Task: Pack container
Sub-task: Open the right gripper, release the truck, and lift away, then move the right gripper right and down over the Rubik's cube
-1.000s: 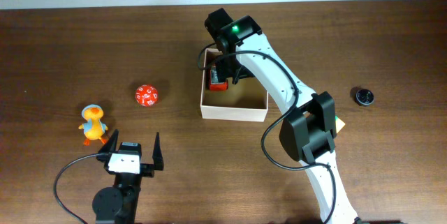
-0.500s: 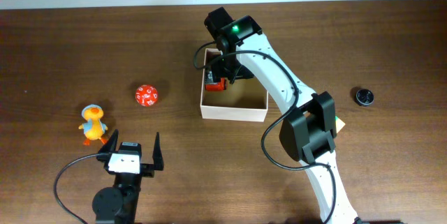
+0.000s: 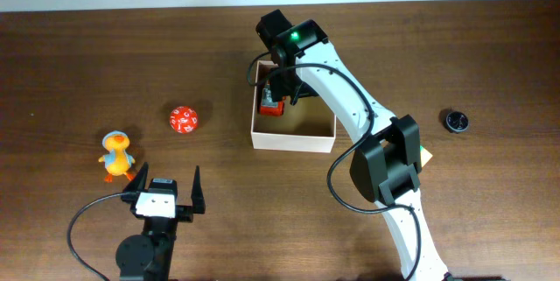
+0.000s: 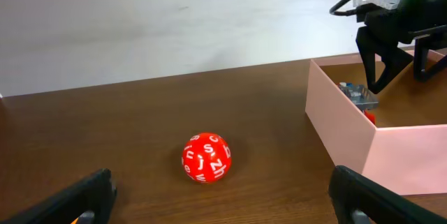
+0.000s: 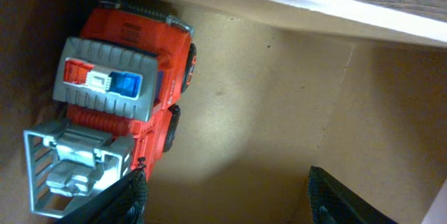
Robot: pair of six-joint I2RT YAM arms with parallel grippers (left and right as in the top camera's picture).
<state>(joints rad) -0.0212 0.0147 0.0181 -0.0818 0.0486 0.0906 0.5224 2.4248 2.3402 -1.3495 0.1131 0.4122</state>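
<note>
Square shallow cream-walled cardboard container (image 3: 293, 139), tan inside, sits mid-table, right of centre. Judged light, thin-walled, prone to slide or crush; best held by one wall's rim. In its far-left corner lies red toy truck with grey ladder (image 5: 119, 98). Above it right gripper (image 3: 282, 88), jaws partly apart, empty. At near edge left gripper (image 3: 168, 190), spread wide, empty. Red lettered many-sided die (image 3: 185, 120) and orange-yellow duck toy (image 3: 116, 156) lie well left of container, path between them unobstructed

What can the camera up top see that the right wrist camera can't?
Only the overhead view shows the orange duck, the red ball, a small black round thing and the open left gripper. Only the right wrist view shows the roof lights and grey front guard up close. Both show the red toy truck sitting inside the container.
</note>
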